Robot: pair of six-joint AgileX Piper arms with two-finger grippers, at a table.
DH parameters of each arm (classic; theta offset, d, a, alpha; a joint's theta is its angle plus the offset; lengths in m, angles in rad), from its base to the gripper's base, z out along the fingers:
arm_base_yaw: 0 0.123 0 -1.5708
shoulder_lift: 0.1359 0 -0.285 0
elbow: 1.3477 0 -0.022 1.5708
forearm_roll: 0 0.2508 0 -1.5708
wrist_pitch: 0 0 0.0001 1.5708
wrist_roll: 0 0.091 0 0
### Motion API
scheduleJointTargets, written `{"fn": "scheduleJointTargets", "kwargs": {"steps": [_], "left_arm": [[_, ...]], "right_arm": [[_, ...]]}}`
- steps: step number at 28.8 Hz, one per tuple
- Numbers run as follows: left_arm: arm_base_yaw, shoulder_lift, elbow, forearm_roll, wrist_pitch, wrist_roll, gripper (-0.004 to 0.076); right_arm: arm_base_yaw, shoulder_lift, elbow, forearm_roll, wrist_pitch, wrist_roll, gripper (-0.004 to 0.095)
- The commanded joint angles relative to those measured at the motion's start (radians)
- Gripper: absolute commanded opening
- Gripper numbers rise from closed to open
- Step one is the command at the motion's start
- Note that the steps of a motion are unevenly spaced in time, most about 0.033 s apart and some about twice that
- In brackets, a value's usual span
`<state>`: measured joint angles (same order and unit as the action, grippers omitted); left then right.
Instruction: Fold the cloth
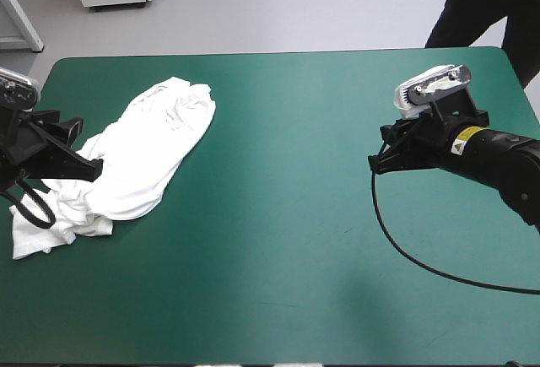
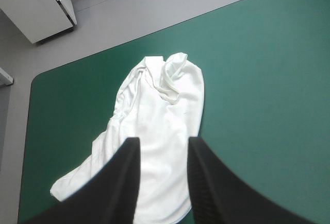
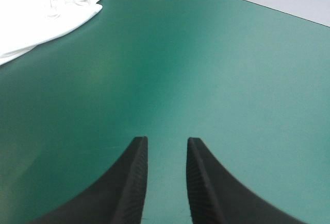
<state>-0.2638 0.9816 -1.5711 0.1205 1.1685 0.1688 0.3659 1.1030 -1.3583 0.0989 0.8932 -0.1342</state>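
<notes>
T-shirt point(image 1: 148, 152) of soft white cloth, short-sleeved, lies on the left part of a broad table point(image 1: 278, 240) with a smooth teal-green cover. The table fills most of my high view. Its rounded far corners show, and from the middle to the right edge I see plain green surface.

The T-shirt is not folded. It lies as a long, rumpled band running slantwise, from a bunched heap near the table's left edge up toward the far edge. Its far end is rounded, with small wrinkles and a rolled fold of cloth on top. Its near end is thicker, with layers lapping over one another and one flat corner pointing toward the table's near-left corner.

My left gripper point(image 1: 91, 167), two broad black fingers curved like fins, sits at the left side of the T-shirt, over its near half. In the left wrist view its fingers point(image 2: 126, 167) stand apart, released, with white cloth showing in the gap and ahead of them. The tips do not touch the cloth.

My right gripper point(image 1: 375, 163), of the same black fin-shaped build, hangs over the teal-green cover on the right part of the table, well apart from the T-shirt and pointing toward it. In its own wrist view the fingers are spread, grasping nothing, and the T-shirt's end shows far ahead, off to one side.
</notes>
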Motion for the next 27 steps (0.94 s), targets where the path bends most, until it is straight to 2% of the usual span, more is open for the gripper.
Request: {"fn": "scheduleJointTargets", "kwargs": {"steps": [1, 12, 16, 21, 27], "left_arm": [[-0.002, -0.008, -0.020, -0.002, -0.070, -0.005, 0.0228], [-0.002, -0.004, -0.020, -0.002, -0.070, -0.005, 0.0228], [-0.002, 0.047, -0.022, 0.104, -0.038, -0.013, 0.0228], [-0.002, 0.185, -0.022, 0.304, 0.048, -0.061, 0.0228], [0.027, 0.446, -0.104, 0.359, 0.055, -0.080, 0.0239]], "right_arm": [[0.000, -0.015, -0.028, -0.003, -0.068, -0.011, 0.0252], [0.000, -0.015, -0.028, -0.003, -0.067, -0.011, 0.0252], [0.000, -0.015, -0.028, -0.003, -0.067, -0.011, 0.0253], [0.000, -0.015, -0.028, -0.010, -0.039, -0.024, 0.0253], [0.000, -0.015, -0.028, -0.016, -0.023, -0.041, 0.0252]]}}
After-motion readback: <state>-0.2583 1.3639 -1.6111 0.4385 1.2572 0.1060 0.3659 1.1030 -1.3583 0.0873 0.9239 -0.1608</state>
